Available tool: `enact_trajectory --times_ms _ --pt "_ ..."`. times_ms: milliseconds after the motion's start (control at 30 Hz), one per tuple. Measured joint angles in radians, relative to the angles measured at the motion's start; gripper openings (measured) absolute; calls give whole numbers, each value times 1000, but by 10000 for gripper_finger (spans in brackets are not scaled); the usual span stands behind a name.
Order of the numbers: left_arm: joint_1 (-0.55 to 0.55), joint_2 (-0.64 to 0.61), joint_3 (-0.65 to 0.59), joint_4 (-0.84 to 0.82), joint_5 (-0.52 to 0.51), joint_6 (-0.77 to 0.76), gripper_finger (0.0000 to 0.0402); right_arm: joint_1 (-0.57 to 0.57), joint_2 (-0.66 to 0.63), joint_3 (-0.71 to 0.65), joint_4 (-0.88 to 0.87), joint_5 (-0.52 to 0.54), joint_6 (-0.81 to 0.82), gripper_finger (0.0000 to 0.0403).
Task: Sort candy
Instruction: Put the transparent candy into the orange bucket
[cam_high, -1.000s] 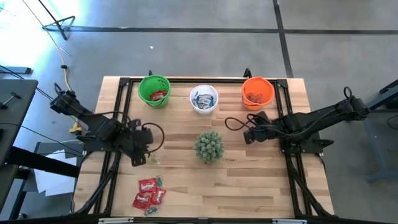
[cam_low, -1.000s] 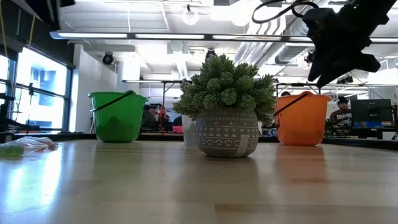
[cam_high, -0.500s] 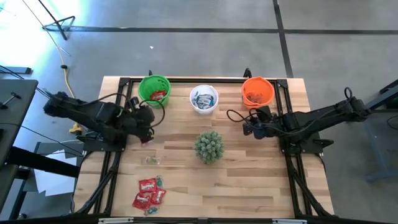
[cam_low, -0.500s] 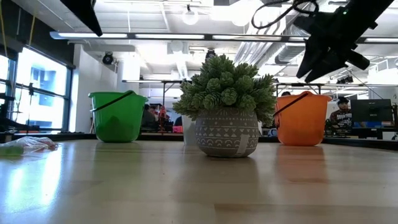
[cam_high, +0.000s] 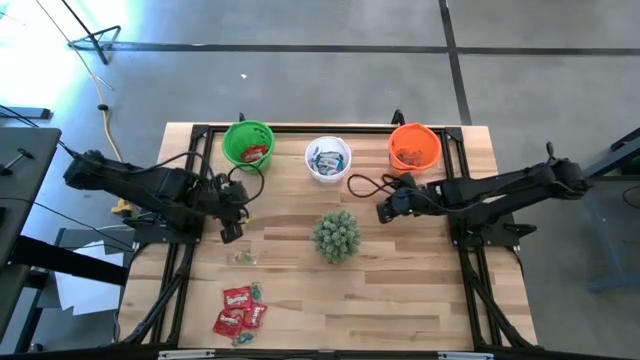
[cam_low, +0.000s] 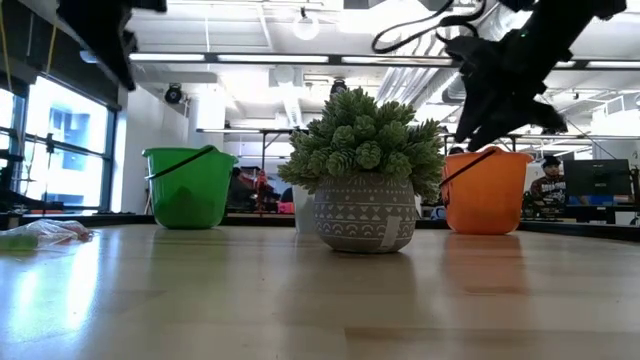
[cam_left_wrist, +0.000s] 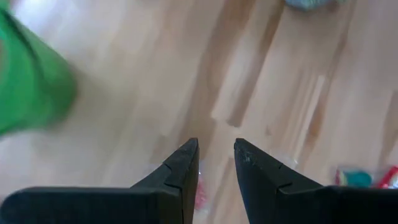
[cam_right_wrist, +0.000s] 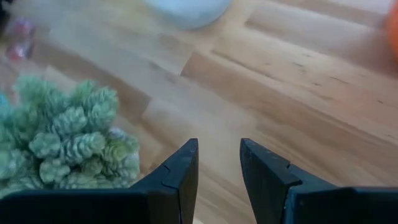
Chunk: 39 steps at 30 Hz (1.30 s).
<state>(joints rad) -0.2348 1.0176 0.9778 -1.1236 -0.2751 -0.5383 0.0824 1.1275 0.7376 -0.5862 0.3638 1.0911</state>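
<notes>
The left gripper (cam_high: 232, 208) hovers empty near the green cup (cam_high: 248, 146), fingers slightly apart. The right gripper (cam_high: 385, 211), also slightly parted and empty, hangs between the spiky plant (cam_high: 336, 235) and the orange cup (cam_high: 414, 148).

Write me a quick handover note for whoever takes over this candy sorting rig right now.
Left gripper: fingers parted with nothing between them, above the table just in front of the green cup.
Right gripper: also parted and holding nothing, between the plant and the orange cup.
Done: red candy sits in the green cup, blue-and-white candy in the white cup, some pieces in the orange cup.
Left: a pile of red candy near the front left of the table, plus a small loose wrapper behind it.
</notes>
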Motion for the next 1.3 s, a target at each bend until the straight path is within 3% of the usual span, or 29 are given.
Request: enact_trajectory --times_ms 233,533,800,1033,1200,1300 --pt "2 -18 -195 108 181 -54 90 -25 108 0 43 -97 -128 114" --pt "-3 14 -332 385 396 -139 90 -25 181 0 59 -249 -112 114" --pt "-49 36 -345 434 415 -101 91 -9 175 0 60 -265 -148 114" --pt "-66 100 -345 445 537 -96 112 -9 175 0 63 -311 -220 114" --pt "-81 159 -345 454 518 -65 128 -8 175 0 60 -327 -237 114" --pt "-91 207 -345 472 449 -16 135 -8 175 0 60 -328 -254 114"
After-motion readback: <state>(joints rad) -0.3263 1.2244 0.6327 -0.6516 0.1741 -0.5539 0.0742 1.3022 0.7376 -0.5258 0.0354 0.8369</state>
